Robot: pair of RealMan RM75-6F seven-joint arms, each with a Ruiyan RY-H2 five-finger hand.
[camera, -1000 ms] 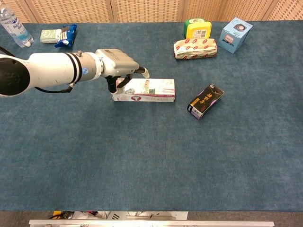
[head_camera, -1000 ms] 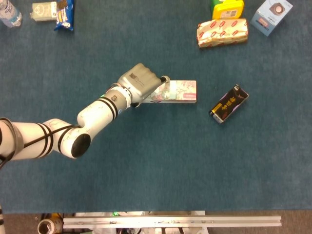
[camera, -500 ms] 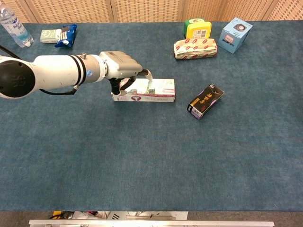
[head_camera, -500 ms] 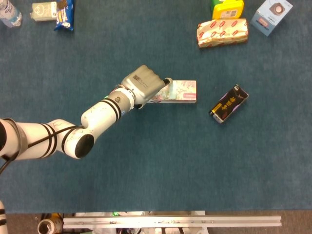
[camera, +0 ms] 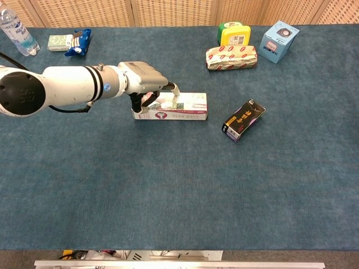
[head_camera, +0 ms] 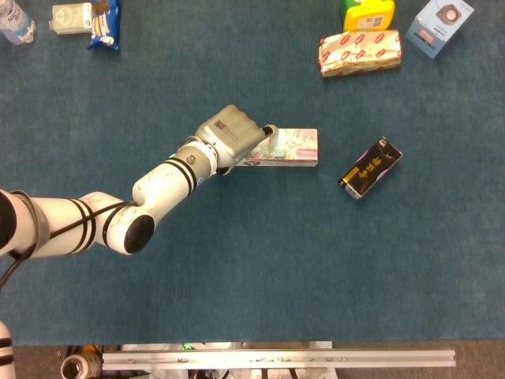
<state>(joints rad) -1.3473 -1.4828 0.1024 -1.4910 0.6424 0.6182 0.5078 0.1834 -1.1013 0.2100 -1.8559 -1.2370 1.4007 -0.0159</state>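
A long floral-printed box (head_camera: 293, 148) (camera: 182, 106) lies flat on the blue table cloth (head_camera: 252, 268). My left hand (head_camera: 230, 134) (camera: 143, 78) is over the box's left end. Its fingers (camera: 174, 89) curl down the far side and the thumb comes down the near side, but it is open, not gripping that end. The box still rests on the cloth. My right hand shows in neither view.
A black box with gold lettering (head_camera: 370, 167) (camera: 243, 120) lies right of the floral box. At the back right are a red-and-white packet (head_camera: 360, 52), a yellow-green container (head_camera: 368, 12) and a light blue box (head_camera: 444, 24). At the back left are a water bottle (camera: 15, 31) and snack packs (camera: 77, 42).
The left hand slid a little further over the box's left end and its fingers stayed open. The box has not moved.
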